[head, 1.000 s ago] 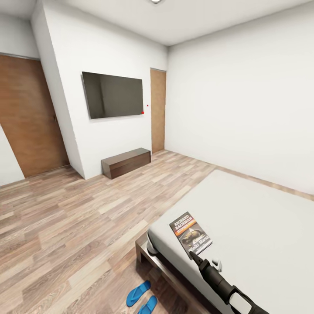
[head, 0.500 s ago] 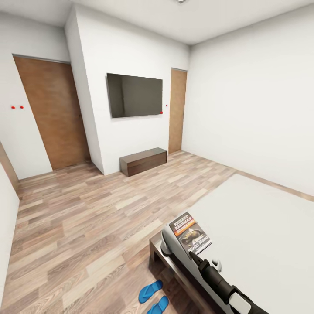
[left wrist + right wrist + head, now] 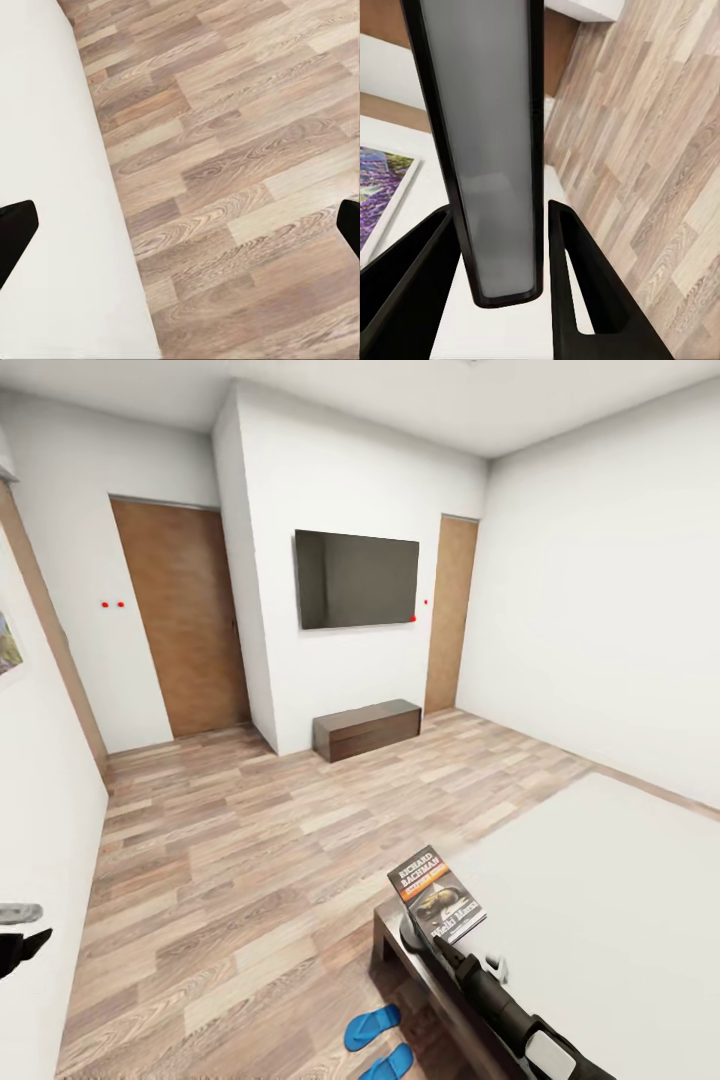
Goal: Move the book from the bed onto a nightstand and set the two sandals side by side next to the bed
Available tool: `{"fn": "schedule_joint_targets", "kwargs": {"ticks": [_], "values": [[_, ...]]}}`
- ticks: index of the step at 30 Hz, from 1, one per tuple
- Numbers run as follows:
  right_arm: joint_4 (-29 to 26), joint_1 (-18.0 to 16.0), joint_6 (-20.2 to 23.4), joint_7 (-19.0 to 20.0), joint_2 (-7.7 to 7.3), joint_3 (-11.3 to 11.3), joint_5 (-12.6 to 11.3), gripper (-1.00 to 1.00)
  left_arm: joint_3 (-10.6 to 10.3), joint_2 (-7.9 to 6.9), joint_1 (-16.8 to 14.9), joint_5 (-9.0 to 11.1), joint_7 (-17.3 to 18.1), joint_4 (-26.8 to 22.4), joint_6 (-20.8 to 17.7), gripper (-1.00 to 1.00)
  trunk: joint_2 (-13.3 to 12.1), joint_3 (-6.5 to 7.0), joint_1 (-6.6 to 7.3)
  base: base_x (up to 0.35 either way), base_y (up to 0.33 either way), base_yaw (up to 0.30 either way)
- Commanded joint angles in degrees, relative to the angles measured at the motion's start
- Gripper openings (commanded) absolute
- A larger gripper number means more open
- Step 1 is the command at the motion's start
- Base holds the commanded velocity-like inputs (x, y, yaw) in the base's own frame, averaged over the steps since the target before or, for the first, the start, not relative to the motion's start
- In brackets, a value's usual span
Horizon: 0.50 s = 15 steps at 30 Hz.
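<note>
My right gripper (image 3: 441, 945) is shut on the book (image 3: 436, 895), a dark paperback with an orange band, holding it up above the foot corner of the bed (image 3: 610, 880). In the right wrist view the book's edge (image 3: 487, 150) stands between the two fingers of that gripper (image 3: 500, 214). Both blue sandals (image 3: 372, 1027) (image 3: 390, 1063) lie on the wood floor beside the bed's dark frame. My left gripper (image 3: 15, 940) is open at the lower left, close to a white wall; in its wrist view the left gripper (image 3: 180, 225) has its fingertips spread wide. The nightstand is out of view.
A long low dark bench (image 3: 366, 729) stands under a wall-mounted TV (image 3: 357, 579). Wooden doors (image 3: 182, 622) (image 3: 450, 612) are on the far wall. A white wall (image 3: 40, 840) with a framed picture runs close on my left. Open wood floor (image 3: 260, 860) lies ahead.
The camera has swung left, so the room has shifted right in the picture. The book and right gripper keep their place in the picture. My left gripper has come into sight.
</note>
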<state>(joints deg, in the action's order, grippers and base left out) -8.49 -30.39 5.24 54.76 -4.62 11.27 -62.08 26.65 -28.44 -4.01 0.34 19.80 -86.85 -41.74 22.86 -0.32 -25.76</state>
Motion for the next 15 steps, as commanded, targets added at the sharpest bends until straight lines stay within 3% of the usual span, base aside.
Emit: {"fn": "schedule_joint_targets", "kwargs": {"ticks": [1,5,6,8,9,10,13,14,15], "values": [[-0.03,-0.01,0.56,0.17,-0.04,0.16,-0.68,-1.00,-1.93,1.35,-0.10,-0.97,-1.13,0.13,-0.34,1.00,0.06,-0.03,-0.02,0.000,0.000,0.271],[-0.03,-0.02,0.56,0.17,-0.08,0.16,-0.68,-1.00,-8.73,6.83,-0.53,-4.63,-6.63,1.61,-0.46,1.00,0.06,-0.03,-0.02,0.000,0.000,0.271],[-0.06,0.00,0.56,0.17,-0.10,0.18,-0.68,-1.00,-10.96,9.04,-0.79,-6.04,-8.53,2.69,-0.47,1.00,0.06,-0.03,-0.02,0.000,0.000,0.271],[-0.08,-0.01,0.56,0.17,-0.11,0.18,-0.68,-1.00,-12.45,10.92,-0.98,-6.97,-9.85,3.88,-0.46,1.00,0.06,-0.03,-0.02,0.000,0.000,0.271],[-0.08,-0.01,0.56,0.17,-0.11,0.18,-0.68,-1.00,-12.45,10.92,-0.98,-6.97,-9.85,3.88,-0.46,1.00,0.06,-0.03,-0.02,0.000,0.000,0.271],[-0.10,0.01,0.56,0.17,-0.11,0.17,-0.68,-1.00,-13.73,12.77,-1.11,-7.55,-10.72,5.06,-0.48,1.00,0.06,-0.03,-0.02,0.000,0.000,0.271],[-0.11,0.02,0.56,0.17,-0.12,0.19,-0.68,-1.00,-16.09,16.31,-1.42,-8.07,-11.39,7.36,-0.49,1.00,0.06,-0.03,-0.02,0.000,0.000,0.271],[-0.11,0.01,0.56,0.17,-0.12,0.18,-0.68,-1.00,-17.65,18.38,-1.83,-8.26,-11.70,9.80,-0.36,1.00,0.06,-0.03,-0.02,0.000,0.000,0.271],[-0.11,0.00,0.56,0.17,-0.14,0.16,-0.68,-1.00,-18.47,19.30,-2.23,-8.33,-11.82,11.32,-0.29,1.00,0.06,-0.03,-0.02,0.000,0.000,0.271]]}}
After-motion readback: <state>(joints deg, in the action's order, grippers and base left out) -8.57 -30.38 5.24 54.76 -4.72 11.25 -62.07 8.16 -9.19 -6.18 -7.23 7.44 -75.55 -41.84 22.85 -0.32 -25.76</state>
